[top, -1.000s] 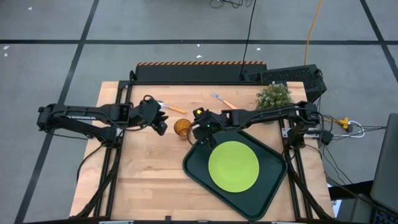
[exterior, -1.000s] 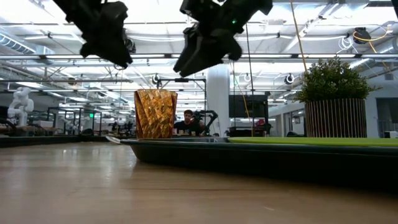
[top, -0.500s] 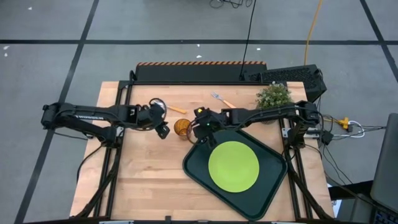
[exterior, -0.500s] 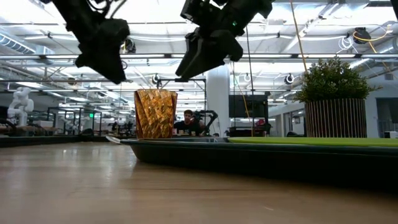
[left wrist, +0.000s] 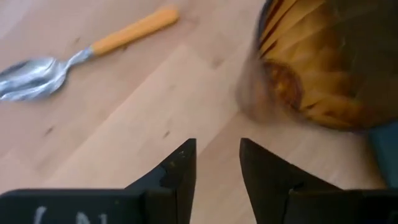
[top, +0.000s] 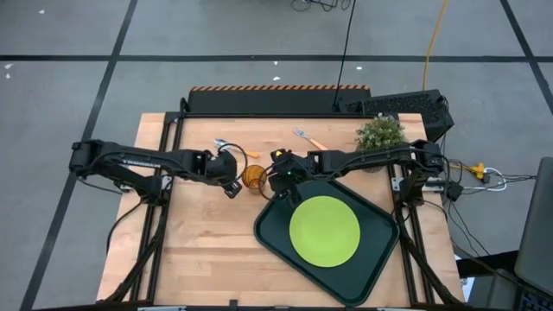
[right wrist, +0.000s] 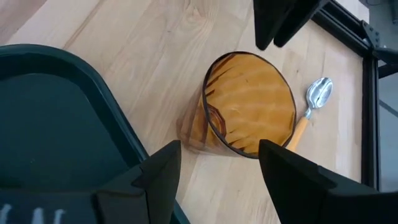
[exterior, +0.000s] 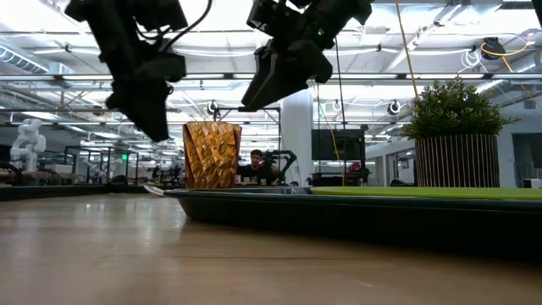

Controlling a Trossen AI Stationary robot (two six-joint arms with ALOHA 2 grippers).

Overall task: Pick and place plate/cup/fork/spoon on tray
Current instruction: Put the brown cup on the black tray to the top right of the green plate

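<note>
The amber cup (top: 251,177) stands upright on the wooden table, just off the tray's far left corner. The dark tray (top: 276,238) carries the lime-green plate (top: 324,230). My left gripper (top: 232,186) hangs open just left of the cup (left wrist: 323,68), tipped steeply down, with nothing between its fingers (left wrist: 217,146). My right gripper (right wrist: 219,146) hovers open above the cup's (right wrist: 249,99) right side, clear of it in the low view (exterior: 258,93). The spoon (top: 226,147) and the fork (top: 307,136) lie flat on the table farther back.
A potted plant (top: 380,134) stands at the far right of the table, behind the tray. The table's near left part (top: 199,250) is bare wood. A dark box (top: 406,105) sits beyond the far right corner.
My left gripper has come down and moved toward the table's right edge, closing in on the cup, and has tipped more steeply downward. The cup, tray and plate have stayed where they were.
</note>
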